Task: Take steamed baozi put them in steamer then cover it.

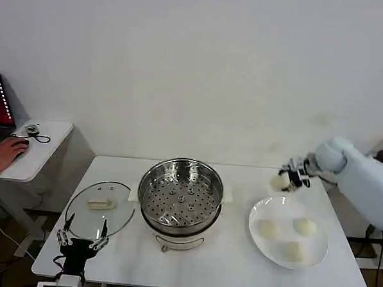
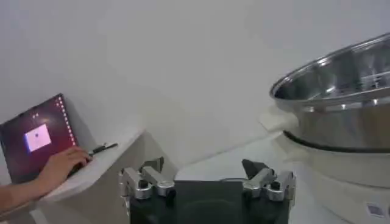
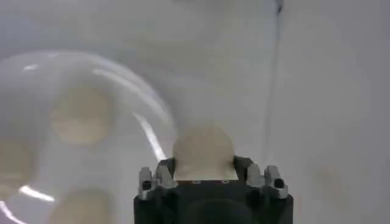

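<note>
Right end effector (image 1: 286, 180) held one baozi (image 1: 279, 182) above the plate (image 1: 259, 232); soft dough, judged light, needs gentle side grip. Left end effector (image 1: 82, 240) stood wide.

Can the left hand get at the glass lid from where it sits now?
Probably yes: the left hand, open, sits at the table's near edge just in front of the glass lid, with nothing between them.

steamer (image 1: 181, 196): shiny perforated metal | lid (image 1: 101, 208): clear glass | plate (image 1: 288, 231): glossy white
</note>
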